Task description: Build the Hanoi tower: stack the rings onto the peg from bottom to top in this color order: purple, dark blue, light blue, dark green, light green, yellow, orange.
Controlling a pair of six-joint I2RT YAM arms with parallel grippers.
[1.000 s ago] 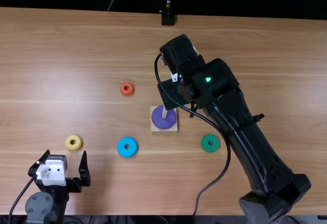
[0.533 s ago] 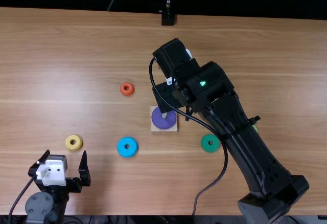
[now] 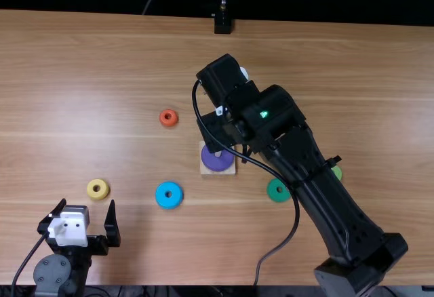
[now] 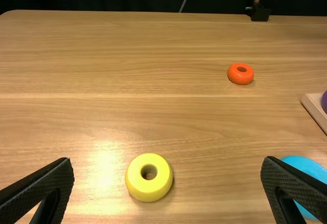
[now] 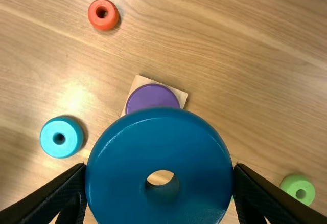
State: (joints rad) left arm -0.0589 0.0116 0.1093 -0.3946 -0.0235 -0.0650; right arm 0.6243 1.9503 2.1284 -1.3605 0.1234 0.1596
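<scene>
At L, we see L gripper parted wide, empty, near the glossy yellow ring. Orange ring and light blue ring lie flat on wood-grain table. Center, purple ring sits on sq. wooden base, pt. hidden under R gripper, clenched on dark blue ring, its edge cut off in R wrist view. At R, dark green ring; then light green ring, pt. hidden by R arm.

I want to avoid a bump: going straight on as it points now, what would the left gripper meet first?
Probably the bare table far beyond the yellow ring, lying ahead between the lines of the left gripper's open fingers; the gripper is well above the table, so it should pass above the ring.
</scene>
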